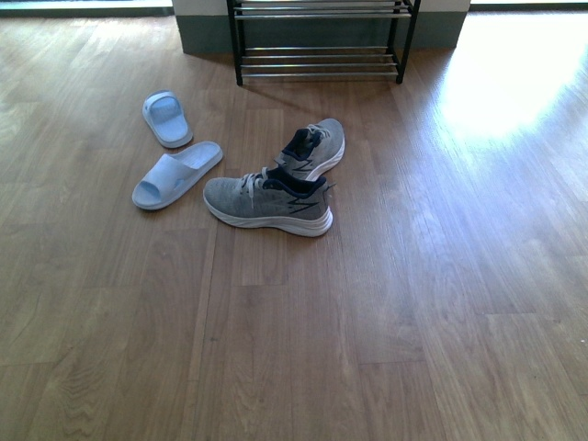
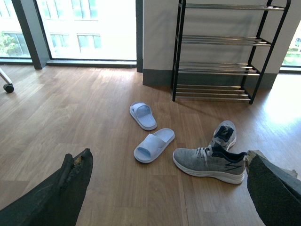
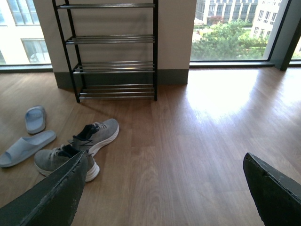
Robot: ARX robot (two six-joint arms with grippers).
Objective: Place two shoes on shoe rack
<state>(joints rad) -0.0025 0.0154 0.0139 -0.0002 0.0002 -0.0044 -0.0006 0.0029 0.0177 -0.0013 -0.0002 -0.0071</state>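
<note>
Two grey knit sneakers (image 1: 268,204) with white soles and dark lining sit on the wood-plank floor (image 1: 386,331), well short of the shoe rack (image 1: 322,62). The near one lies side-on and the other is just behind it, angled toward the rack. Two pale blue slides (image 1: 176,174) lie just to their left. The rack has a black frame and chrome bars and stands against a white wall (image 3: 174,33) between big sunlit windows (image 2: 89,28); left gripper (image 2: 167,159) and right gripper (image 3: 165,159) both have their fingers spread wide above the floor.

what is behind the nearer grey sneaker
The second grey sneaker, with its toe pointing toward the shoe rack. Its heel end is covered by the nearer sneaker, so whether the two touch cannot be seen.
</note>
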